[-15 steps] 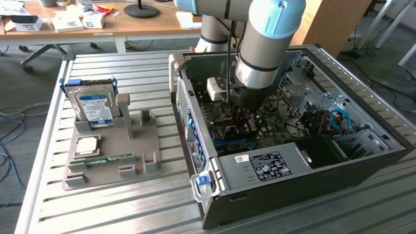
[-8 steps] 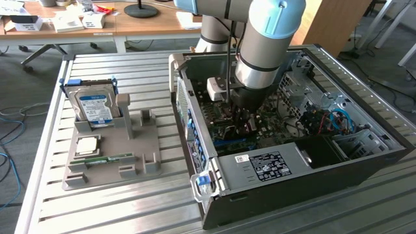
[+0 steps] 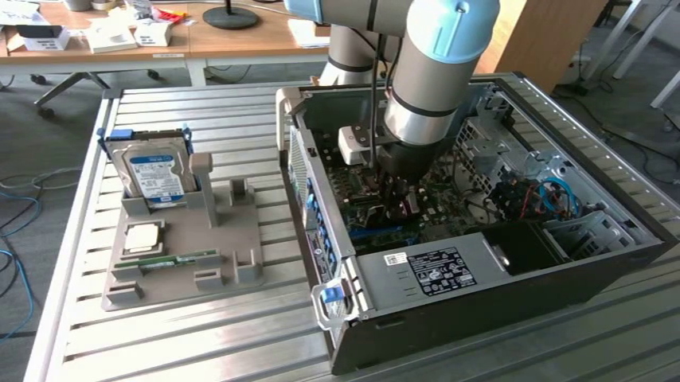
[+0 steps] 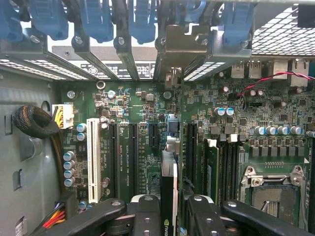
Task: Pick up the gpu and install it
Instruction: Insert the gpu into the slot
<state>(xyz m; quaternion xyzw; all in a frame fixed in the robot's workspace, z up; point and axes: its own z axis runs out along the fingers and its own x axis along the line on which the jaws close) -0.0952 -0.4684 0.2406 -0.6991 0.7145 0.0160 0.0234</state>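
1. Black fingers (image 4: 145, 216) of the gripper (image 4: 169, 216) sit closest to the wrist cam, pinching the gpu (image 4: 168, 196) between them; the card is edge-on, a thin dark strip w/ a pale side.
2. Card's long axis runs parallel to the slots on the motherboard (image 4: 147, 123), pointing toward the back bracket (image 4: 179, 44) of the case.
3. Gpu hangs directly under the gripper, low over the motherboard, with dark slots between it and the white slot (image 4: 92, 157); whether it's seated can't be told.
4. Exterior view: arm (image 3: 431, 72) reaches straight down into the open computer case (image 3: 351, 263); hard drive (image 3: 154, 175) stands in the gray tray (image 3: 228, 247), well apart.
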